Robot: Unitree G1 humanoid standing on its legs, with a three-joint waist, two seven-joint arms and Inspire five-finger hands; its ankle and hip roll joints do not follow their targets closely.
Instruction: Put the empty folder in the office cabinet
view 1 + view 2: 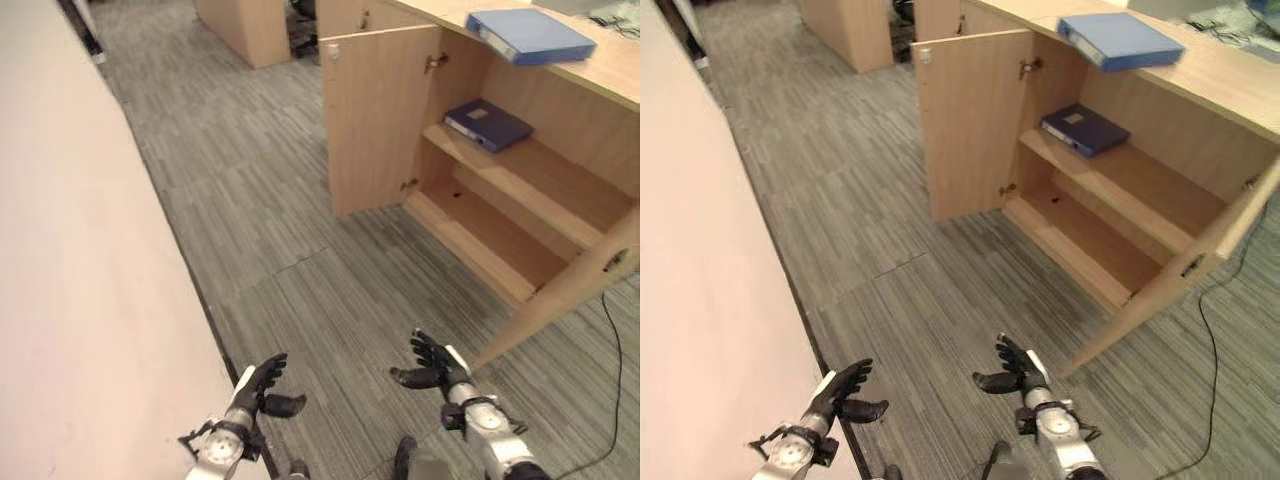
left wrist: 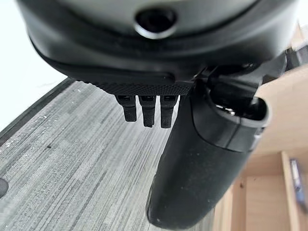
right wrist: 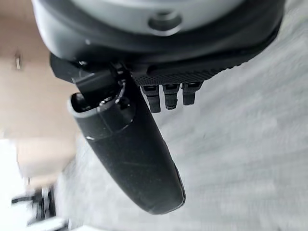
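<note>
I found no legible text; the dark folder (image 1: 488, 124) in the cabinet (image 1: 520, 200) carried a pale label, seemingly blank or unreadable.

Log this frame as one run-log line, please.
left hand: open, empty | right hand: open, empty | light blue folder: on cabinet top | dark blue folder: on upper shelf | cabinet doors: open

Bare carpet (image 1: 300, 240) leads to the open cabinet (image 1: 520, 215) (door (image 1: 380, 120) ajar, lower shelf (image 1: 480, 240) free).

An office: grey carpet tiles (image 1: 260, 230), a wooden cabinet (image 1: 520, 200) at 2 o'clock, open, with blue folders (image 1: 488, 124) inside and on top.
</note>
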